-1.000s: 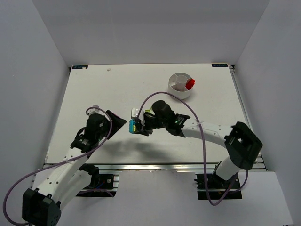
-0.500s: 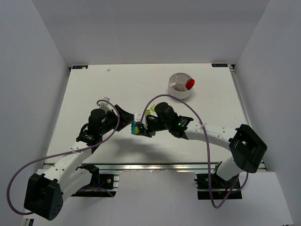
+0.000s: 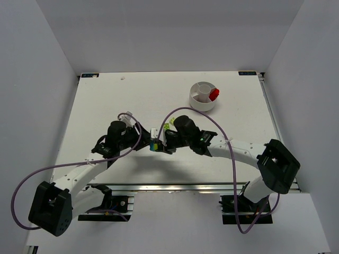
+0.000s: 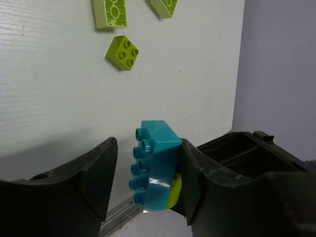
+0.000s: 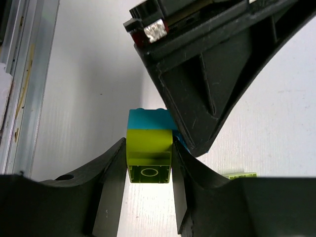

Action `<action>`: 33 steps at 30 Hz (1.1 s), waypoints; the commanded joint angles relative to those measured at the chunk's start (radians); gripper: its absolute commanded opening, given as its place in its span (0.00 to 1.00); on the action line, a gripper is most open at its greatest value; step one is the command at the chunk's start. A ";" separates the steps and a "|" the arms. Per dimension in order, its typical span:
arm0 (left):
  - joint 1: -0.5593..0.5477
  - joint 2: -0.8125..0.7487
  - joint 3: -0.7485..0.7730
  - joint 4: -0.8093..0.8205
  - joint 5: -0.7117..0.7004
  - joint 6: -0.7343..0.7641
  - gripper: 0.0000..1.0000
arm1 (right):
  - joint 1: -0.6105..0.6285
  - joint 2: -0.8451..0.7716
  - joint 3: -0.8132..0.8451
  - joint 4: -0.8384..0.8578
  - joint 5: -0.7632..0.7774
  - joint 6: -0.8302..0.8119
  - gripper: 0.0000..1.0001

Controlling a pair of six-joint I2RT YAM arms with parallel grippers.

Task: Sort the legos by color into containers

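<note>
Joined pair: lime brick (image 5: 149,155) pinched by right gripper (image 5: 148,164); cyan brick (image 4: 157,165) between spread jaws of left gripper (image 4: 148,168), stud side seemingly untouched.

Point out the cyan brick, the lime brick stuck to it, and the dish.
cyan brick (image 4: 158,160), left wrist view, smooth side face
lime brick (image 5: 149,148), right wrist view, flat near face
white dish (image 3: 201,106), top view, near wall

A cyan brick (image 4: 155,170) joined to a lime brick (image 5: 149,153) is mid-table, studs pointing sideways. Three loose lime bricks (image 4: 122,52) lie just beyond. Far right, the round white dish (image 3: 203,96) holds a red brick (image 3: 213,94), apparently in its right wedge.
</note>
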 commanded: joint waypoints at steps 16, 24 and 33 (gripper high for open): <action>-0.060 0.028 0.106 -0.118 -0.161 0.101 0.20 | -0.017 -0.061 -0.018 -0.012 0.006 -0.006 0.00; -0.058 0.018 0.101 -0.143 -0.255 0.090 0.16 | -0.195 -0.111 0.045 0.000 0.029 0.157 0.00; -0.058 0.057 0.103 -0.105 -0.238 0.082 0.16 | -0.534 0.071 0.320 0.123 0.100 0.398 0.00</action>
